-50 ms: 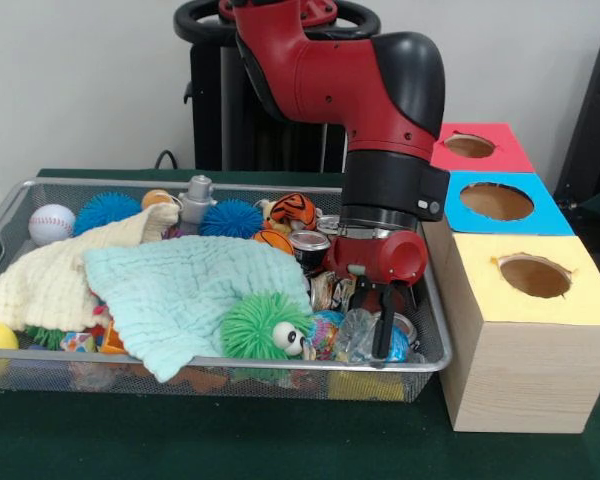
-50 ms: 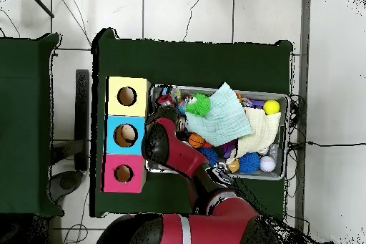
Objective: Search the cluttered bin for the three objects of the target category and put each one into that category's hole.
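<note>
Down among crinkled wrappers (image 1: 355, 335), jaws, their spread unreadable.

The robot arm (image 1: 380, 110) is built of thick rounded glossy red segments capped with smooth black joint covers, a black cylindrical wrist bearing small pale markings, and a red housing above a slim black gripper (image 1: 378, 325).

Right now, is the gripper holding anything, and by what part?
Cannot tell: the gripper is down among the clutter at the bin's end beside the boxes, its tips hidden.
</note>
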Action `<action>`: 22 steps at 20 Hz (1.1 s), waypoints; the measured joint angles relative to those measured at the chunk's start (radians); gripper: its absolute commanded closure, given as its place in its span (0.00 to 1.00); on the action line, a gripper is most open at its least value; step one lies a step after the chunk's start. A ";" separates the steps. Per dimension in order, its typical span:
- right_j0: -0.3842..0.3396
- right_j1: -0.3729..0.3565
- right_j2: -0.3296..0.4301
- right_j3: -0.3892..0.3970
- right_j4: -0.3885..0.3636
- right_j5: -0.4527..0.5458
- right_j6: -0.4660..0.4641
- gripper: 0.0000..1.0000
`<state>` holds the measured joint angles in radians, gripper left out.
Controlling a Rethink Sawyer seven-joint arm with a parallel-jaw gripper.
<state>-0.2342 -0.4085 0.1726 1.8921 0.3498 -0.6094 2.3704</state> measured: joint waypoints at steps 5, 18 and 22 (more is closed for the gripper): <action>0.020 0.000 -0.019 -0.006 0.004 -0.002 0.000 1.00; 0.085 -0.051 -0.071 0.004 0.048 0.040 0.000 1.00; 0.100 -0.084 -0.086 0.008 0.048 0.078 0.000 1.00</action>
<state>-0.1339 -0.4930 0.0862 1.8997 0.3979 -0.5311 2.3702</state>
